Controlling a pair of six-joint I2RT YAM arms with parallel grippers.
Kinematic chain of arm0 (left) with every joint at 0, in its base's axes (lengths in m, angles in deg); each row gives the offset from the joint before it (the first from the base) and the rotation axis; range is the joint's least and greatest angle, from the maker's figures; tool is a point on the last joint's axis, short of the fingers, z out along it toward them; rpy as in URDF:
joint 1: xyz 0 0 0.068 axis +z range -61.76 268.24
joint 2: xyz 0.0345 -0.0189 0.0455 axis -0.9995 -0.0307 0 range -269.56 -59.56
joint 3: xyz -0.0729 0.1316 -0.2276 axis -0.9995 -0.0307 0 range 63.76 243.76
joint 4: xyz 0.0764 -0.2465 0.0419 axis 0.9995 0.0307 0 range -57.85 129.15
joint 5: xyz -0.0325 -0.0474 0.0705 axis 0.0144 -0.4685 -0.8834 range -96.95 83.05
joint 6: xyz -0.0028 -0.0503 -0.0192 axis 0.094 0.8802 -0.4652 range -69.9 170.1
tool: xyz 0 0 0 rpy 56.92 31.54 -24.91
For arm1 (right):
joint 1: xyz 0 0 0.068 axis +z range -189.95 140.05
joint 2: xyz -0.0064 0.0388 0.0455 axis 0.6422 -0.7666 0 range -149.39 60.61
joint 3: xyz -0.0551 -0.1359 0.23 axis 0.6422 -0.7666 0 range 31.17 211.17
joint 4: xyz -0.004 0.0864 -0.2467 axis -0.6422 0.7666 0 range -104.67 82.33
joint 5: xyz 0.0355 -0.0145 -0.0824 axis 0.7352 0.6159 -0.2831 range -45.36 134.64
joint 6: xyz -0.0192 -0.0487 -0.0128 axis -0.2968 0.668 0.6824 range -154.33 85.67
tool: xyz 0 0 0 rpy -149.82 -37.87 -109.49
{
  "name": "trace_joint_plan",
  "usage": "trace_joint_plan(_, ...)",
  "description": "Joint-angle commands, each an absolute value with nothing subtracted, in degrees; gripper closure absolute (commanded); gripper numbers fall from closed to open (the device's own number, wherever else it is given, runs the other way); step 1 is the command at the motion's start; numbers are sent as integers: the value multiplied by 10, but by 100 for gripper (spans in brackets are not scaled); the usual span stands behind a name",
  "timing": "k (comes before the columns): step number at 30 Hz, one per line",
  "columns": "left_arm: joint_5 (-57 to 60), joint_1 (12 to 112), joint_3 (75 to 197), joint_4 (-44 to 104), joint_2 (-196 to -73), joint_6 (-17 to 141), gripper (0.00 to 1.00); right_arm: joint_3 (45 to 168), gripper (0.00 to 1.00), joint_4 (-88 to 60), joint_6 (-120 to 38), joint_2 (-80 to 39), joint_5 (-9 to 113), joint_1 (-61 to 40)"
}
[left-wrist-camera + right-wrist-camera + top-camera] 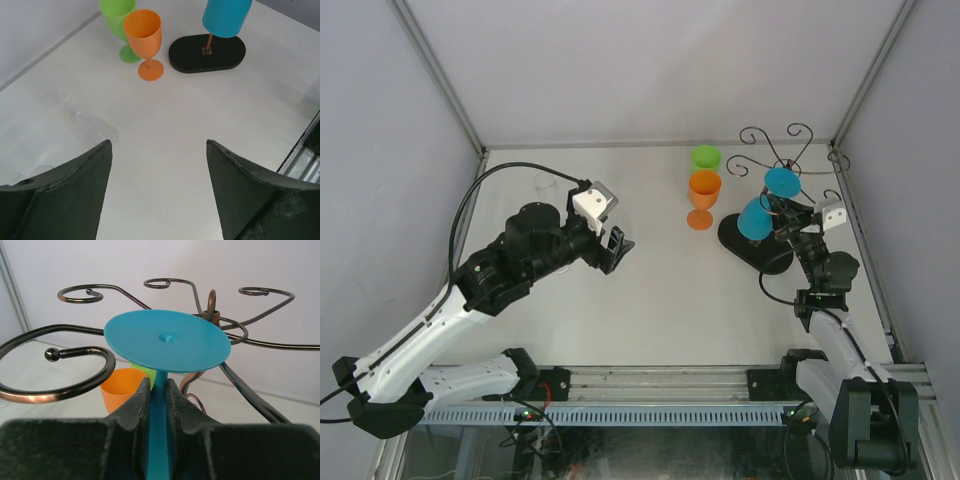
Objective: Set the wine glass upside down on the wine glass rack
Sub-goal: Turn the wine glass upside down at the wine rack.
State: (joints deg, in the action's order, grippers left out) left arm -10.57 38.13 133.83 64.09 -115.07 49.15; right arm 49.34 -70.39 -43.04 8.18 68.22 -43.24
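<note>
Two jaws of the right gripper (157, 386) pinch the wine glass (167, 342) stem; its foot above them could knock the wine glass rack (109, 362).

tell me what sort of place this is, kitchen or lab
Probably a robot lab test cell, not a kitchen: a left arm and right arm bolted to a metal rail, a white table walled by plain panels, and plastic-looking props like the orange wine glass.

The wine glass (167, 340) is turquoise; left of it stand an orange glass (704, 188) and, farther off, a lime-green glass (706, 157). The wine glass rack (212, 315) is dark-brown wire with coppery glints, its base (227, 56) black. The desk (165, 130) is white, the left tool (158, 145) and right tool (157, 387) black.
</note>
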Motion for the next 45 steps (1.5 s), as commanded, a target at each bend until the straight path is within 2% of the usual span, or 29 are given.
trace_joint_plan(1, -94, 387, 1330, 627, -1152, 497, 21, 510, 100, -696, -415, 89, 718, -424)
trace_joint_plan(20, -91, 388, 1330, 629, -1154, 496, 21, 533, 100, -618, -415, 167, 724, -422)
trace_joint_plan(31, -91, 388, 1330, 628, -1154, 496, 21, 538, 100, -595, -421, 182, 769, -423)
trace_joint_plan(45, -90, 388, 1331, 629, -1154, 496, 21, 538, 100, -487, -408, 291, 745, -424)
